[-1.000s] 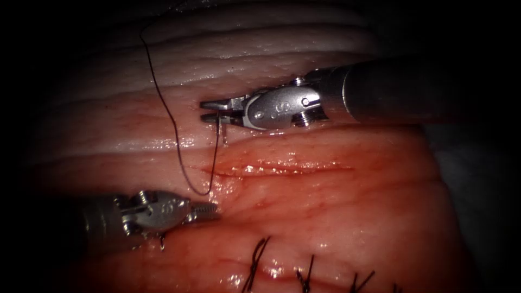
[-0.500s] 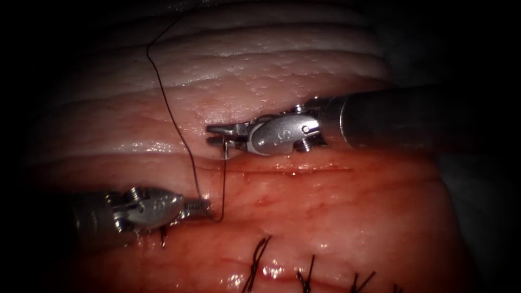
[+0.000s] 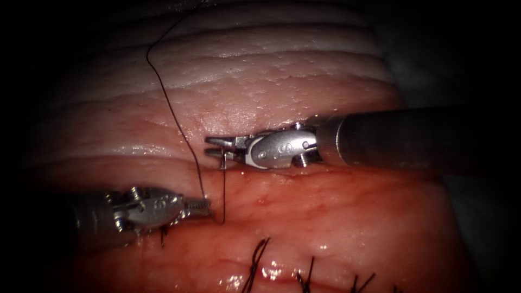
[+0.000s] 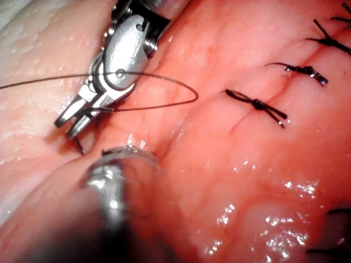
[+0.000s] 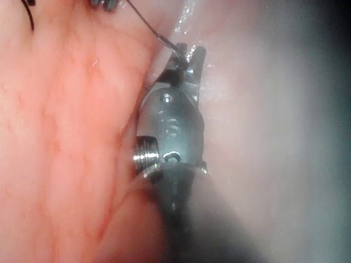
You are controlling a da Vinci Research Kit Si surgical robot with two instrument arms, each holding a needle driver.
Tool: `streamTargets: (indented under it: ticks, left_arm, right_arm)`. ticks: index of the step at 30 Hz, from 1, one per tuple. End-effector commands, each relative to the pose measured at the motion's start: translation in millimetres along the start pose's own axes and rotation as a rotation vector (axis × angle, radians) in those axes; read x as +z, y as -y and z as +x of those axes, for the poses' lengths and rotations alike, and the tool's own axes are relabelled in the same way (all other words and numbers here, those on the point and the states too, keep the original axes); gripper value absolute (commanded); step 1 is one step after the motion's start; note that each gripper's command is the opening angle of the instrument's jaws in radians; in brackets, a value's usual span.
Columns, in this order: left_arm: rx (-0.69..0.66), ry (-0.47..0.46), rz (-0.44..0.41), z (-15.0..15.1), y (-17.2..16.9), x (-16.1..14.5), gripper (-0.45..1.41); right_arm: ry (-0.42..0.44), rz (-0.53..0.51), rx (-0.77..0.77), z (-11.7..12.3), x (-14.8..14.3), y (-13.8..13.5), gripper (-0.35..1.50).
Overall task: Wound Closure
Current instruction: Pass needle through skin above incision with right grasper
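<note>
My right tool point(image 3: 216, 147) reaches in from the right and hovers by the left end of the cut point(image 3: 347, 171). Its jaws are shut on the needle point(image 3: 222, 161) near the thread end; a short stub pokes out below them, just above the tissue point(image 3: 282, 81). In the left wrist view the same right tool point(image 4: 74, 118) and needle stub point(image 4: 78, 146) appear. Dark thread point(image 3: 179, 125) drops from the needle, loops low and climbs away to the upper left. My left tool point(image 3: 202, 206) lies lower left with its jaws shut; the thread passes right by its tip.
A row of dark knotted stitches point(image 3: 255, 260) closes an older cut along the near tissue, also in the left wrist view as stitches point(image 4: 256, 105). Red fluid wets the lower tissue. The right tool's shaft point(image 3: 412, 135) runs along the cut.
The right tool has come down toward the cut with the needle, and the thread loop has sunk with it. The left tool has shifted slightly left, ending beside the thread.
</note>
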Motion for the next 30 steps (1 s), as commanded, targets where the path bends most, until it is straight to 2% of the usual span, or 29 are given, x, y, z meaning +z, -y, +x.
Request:
streamTargets:
  ticks: [1,9,21,30]
  left_arm:
    - [0.003,-0.001,-0.001,0.0,-0.1,0.8,-0.13]
    - [0.004,-0.001,0.0,0.0,-0.1,0.8,-0.15]
    - [0.006,-0.003,0.005,-0.6,-0.6,0.7,-0.15]
    - [0.007,0.0,0.005,-0.7,-0.6,0.6,-0.16]
  right_arm:
    - [-0.001,0.001,0.0,-0.3,0.9,0.1,-0.35]
    - [0.026,0.032,0.039,-0.9,1.3,0.6,-0.35]
    - [0.089,0.15,0.168,-2.9,2.6,2.8,-0.35]
    - [0.12,0.206,0.184,-3.1,2.7,3.8,-0.35]
